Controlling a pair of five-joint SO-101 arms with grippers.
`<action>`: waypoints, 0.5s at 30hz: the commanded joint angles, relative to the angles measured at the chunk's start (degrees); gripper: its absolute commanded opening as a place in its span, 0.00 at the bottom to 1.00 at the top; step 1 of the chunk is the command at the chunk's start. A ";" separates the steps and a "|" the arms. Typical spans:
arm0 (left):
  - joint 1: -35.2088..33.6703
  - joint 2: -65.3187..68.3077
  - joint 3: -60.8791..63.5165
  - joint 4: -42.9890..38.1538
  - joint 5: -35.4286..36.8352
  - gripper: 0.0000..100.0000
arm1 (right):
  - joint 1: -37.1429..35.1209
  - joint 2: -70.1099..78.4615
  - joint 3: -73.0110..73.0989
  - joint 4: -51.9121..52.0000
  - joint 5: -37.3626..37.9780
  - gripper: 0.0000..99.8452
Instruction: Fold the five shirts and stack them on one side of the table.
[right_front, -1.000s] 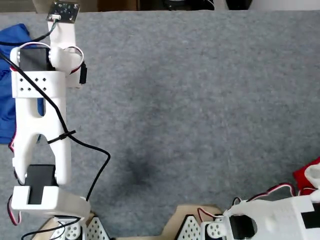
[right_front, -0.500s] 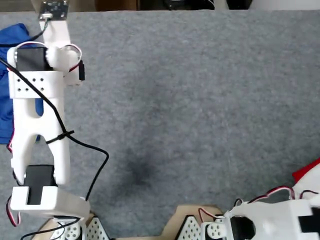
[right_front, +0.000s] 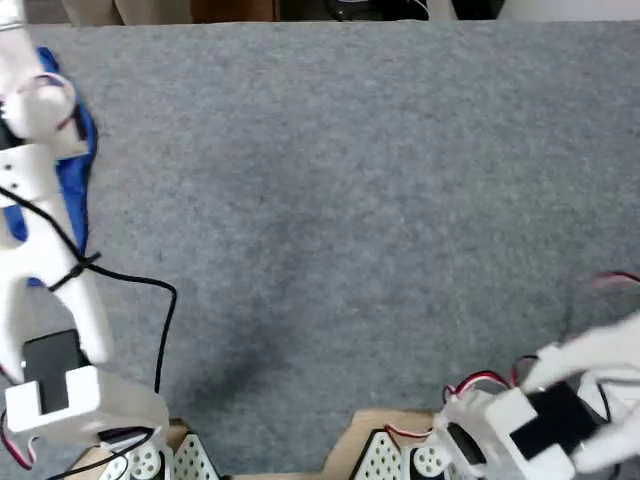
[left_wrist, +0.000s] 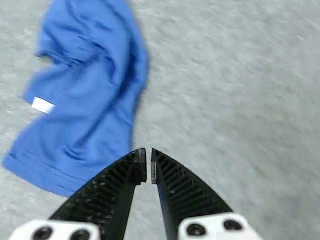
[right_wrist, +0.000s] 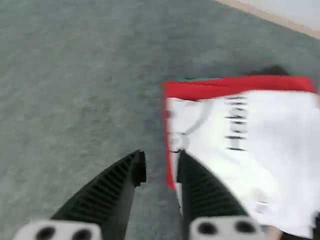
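Left arm swung outward, right arm forward since a second ago | grey felt table (right_front: 350, 200), fuzzy | my left gripper (left_wrist: 146, 165): ribbed black jaws nearly together, holding nothing | blue shirt (left_wrist: 85, 100) crumpled at table's left edge | my right gripper (right_wrist: 161, 167): jaws slightly apart | flat red-and-white shirt (right_wrist: 240, 140) near table's edge

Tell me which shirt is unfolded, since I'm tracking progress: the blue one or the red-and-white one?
The blue shirt: it lies loose and rumpled, while the red-and-white shirt forms a flat, straight-edged rectangle.
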 joint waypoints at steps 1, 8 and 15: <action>-4.04 2.15 -3.08 -4.22 -1.85 0.04 | -12.26 -2.77 0.13 0.70 -1.05 0.05; -7.74 14.37 -5.36 -9.93 -1.76 0.23 | -28.35 0.48 5.23 -1.85 -1.05 0.05; -13.98 30.55 -17.23 -13.45 -2.02 0.25 | -35.56 6.02 7.08 -2.55 -1.14 0.05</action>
